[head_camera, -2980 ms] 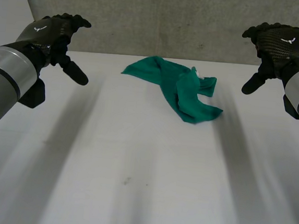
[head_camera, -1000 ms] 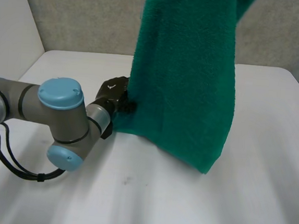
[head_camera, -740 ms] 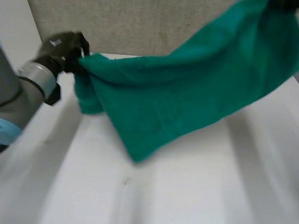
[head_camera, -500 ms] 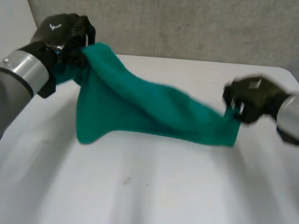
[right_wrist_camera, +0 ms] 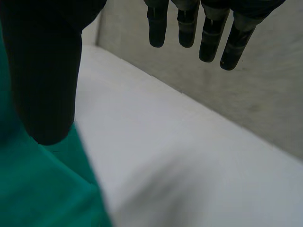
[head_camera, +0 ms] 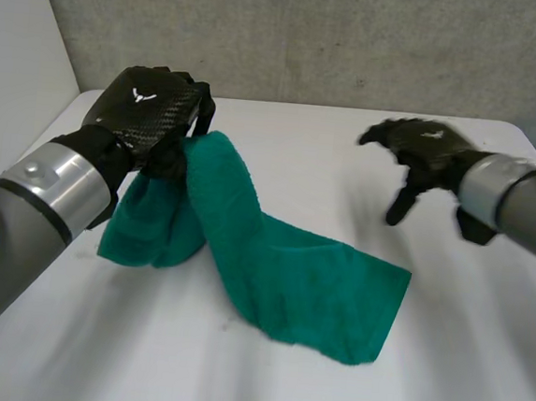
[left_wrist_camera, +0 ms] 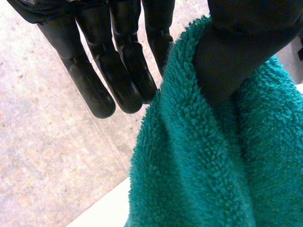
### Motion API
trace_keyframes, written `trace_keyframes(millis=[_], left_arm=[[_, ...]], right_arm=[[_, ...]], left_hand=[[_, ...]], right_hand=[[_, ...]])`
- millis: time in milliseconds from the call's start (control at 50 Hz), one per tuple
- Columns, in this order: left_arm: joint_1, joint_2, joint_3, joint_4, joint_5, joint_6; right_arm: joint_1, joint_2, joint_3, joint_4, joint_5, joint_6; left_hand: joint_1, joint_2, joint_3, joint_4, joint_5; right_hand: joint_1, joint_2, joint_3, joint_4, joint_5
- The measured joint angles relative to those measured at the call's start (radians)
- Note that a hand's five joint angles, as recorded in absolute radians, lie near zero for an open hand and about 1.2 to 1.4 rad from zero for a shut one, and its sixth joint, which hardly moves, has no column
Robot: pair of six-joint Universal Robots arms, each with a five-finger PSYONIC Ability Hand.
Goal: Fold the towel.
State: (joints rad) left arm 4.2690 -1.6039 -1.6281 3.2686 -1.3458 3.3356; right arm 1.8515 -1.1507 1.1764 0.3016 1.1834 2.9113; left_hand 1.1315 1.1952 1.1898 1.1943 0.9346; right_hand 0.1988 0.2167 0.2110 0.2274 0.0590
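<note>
Folding looks barely begun: the towel (head_camera: 299, 278) lies as a loose, twisted strip on the table (head_camera: 479, 369). One end is flat near the middle and the other is lifted at the left, with no clean fold yet. Spreading it square and doubling it over remain, I judge. The left hand (head_camera: 148, 120) hangs just above the table at the raised end, its thumb (left_wrist_camera: 241, 56) pinching the towel's edge while the other fingers (left_wrist_camera: 109, 71) stay straight. The right hand (head_camera: 422, 153) hovers beyond the flat end, not touching it, with its fingers (right_wrist_camera: 208, 33) spread and empty.
</note>
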Motion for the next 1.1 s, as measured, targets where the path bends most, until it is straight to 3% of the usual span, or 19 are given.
trace_keyframes(millis=[40, 120, 240, 260, 280, 300, 320, 360, 380, 460, 580, 620, 680, 700, 780, 920, 1100], left_arm=[[-0.008, 0.026, -0.022, 0.001, -0.001, 0.016], [-0.021, 0.044, -0.04, 0.001, -0.002, 0.042], [-0.034, 0.055, -0.047, 0.002, -0.003, 0.082], [-0.035, 0.056, -0.047, 0.002, -0.003, 0.087], [-0.035, 0.057, -0.047, 0.003, -0.003, 0.094], [-0.035, 0.057, -0.047, 0.003, -0.003, 0.094], [-0.036, 0.055, -0.046, 0.004, -0.003, 0.098], [-0.036, 0.049, -0.043, 0.009, -0.003, 0.105], [-0.035, 0.048, -0.042, 0.009, -0.003, 0.105], [-0.031, 0.028, -0.034, 0.017, -0.002, 0.108], [-0.002, -0.121, 0.122, 0.054, -0.02, 0.121], [0.007, -0.197, 0.267, 0.078, -0.049, 0.134], [0.01, -0.234, 0.369, 0.106, -0.076, 0.142], [0.012, -0.26, 0.456, 0.146, -0.105, 0.149], [0.011, -0.283, 0.561, 0.281, -0.159, 0.156], [-0.001, -0.277, 0.48, 0.416, -0.176, 0.157], [-0.008, -0.288, 0.161, 0.397, -0.165, 0.156]], right_arm=[[0.088, 0.092, -0.054, 0.009, -0.011, 0.123], [0.175, 0.194, -0.089, 0.018, -0.028, 0.231], [0.231, 0.276, -0.102, 0.011, -0.072, 0.337], [0.238, 0.296, -0.105, 0.004, -0.087, 0.362], [0.243, 0.314, -0.111, -0.003, -0.101, 0.382], [0.243, 0.314, -0.111, -0.003, -0.101, 0.382], [0.245, 0.331, -0.12, -0.013, -0.11, 0.399], [0.246, 0.353, -0.138, -0.026, -0.117, 0.417], [0.246, 0.365, -0.151, -0.035, -0.117, 0.426], [0.243, 0.369, -0.193, -0.06, -0.086, 0.431], [0.23, 0.26, -0.303, -0.163, 0.057, 0.365], [0.226, 0.173, -0.332, -0.283, 0.127, 0.289], [0.227, 0.116, -0.332, -0.376, 0.164, 0.235], [0.227, 0.051, -0.315, -0.487, 0.198, 0.173], [0.227, -0.05, -0.246, -0.641, 0.232, 0.073], [0.232, -0.102, -0.118, -0.672, 0.234, 0.009], [0.236, -0.069, 0.108, -0.569, 0.224, -0.093]], left_hand=[[0.0, 0.0, 0.0, 0.0, 0.0], [0.0, 0.0, 0.0, 0.0, 0.0], [0.0, 0.0, 0.0, 0.0, 0.0], [0.0, 0.0, 0.0, 0.0, 0.0], [0.0, 0.0, 0.0, 0.0, 0.0], [0.0, 0.0, 0.0, 0.0, 0.0], [0.0, 0.0, 0.0, 0.0, 0.0], [0.0, 0.0, 0.0, 0.0, 0.0], [0.0, 0.0, 0.0, 0.0, 0.0], [0.0, 0.001, 0.0, 0.001, 0.0], [0.0, 0.001, 0.002, 0.001, 0.0], [0.0, 0.002, 0.003, 0.001, 0.0], [0.0, 0.002, 0.003, 0.001, 0.0], [0.0, 0.003, 0.003, 0.001, 0.0], [0.0, 0.003, 0.003, 0.001, 0.0], [0.0, 0.003, 0.003, 0.001, 0.0], [0.0, 0.003, 0.003, 0.001, 0.0]], right_hand=[[0.0, 0.0, 0.0, 0.0, 0.0], [0.0, 0.0, 0.0, 0.0, 0.0], [0.009, 0.023, 0.04, 0.016, 0.019], [0.066, 0.085, 0.096, 0.079, 0.072], [0.273, 0.285, 0.297, 0.277, 0.262], [0.273, 0.285, 0.297, 0.277, 0.262], [0.464, 0.502, 0.505, 0.464, 0.44], [0.464, 0.502, 0.505, 0.464, 0.44], [0.776, 0.923, 0.917, 0.904, 0.874], [0.779, 0.957, 0.966, 0.958, 0.915], [0.779, 0.957, 0.966, 0.961, 0.916], [0.779, 0.957, 0.966, 0.961, 0.916], [0.779, 0.957, 0.966, 0.961, 0.916], [0.779, 0.957, 0.966, 0.961, 0.916], [0.779, 0.957, 0.966, 0.961, 0.921], [0.779, 0.957, 0.968, 0.961, 0.923], [0.779, 0.957, 0.971, 0.965, 0.924]])
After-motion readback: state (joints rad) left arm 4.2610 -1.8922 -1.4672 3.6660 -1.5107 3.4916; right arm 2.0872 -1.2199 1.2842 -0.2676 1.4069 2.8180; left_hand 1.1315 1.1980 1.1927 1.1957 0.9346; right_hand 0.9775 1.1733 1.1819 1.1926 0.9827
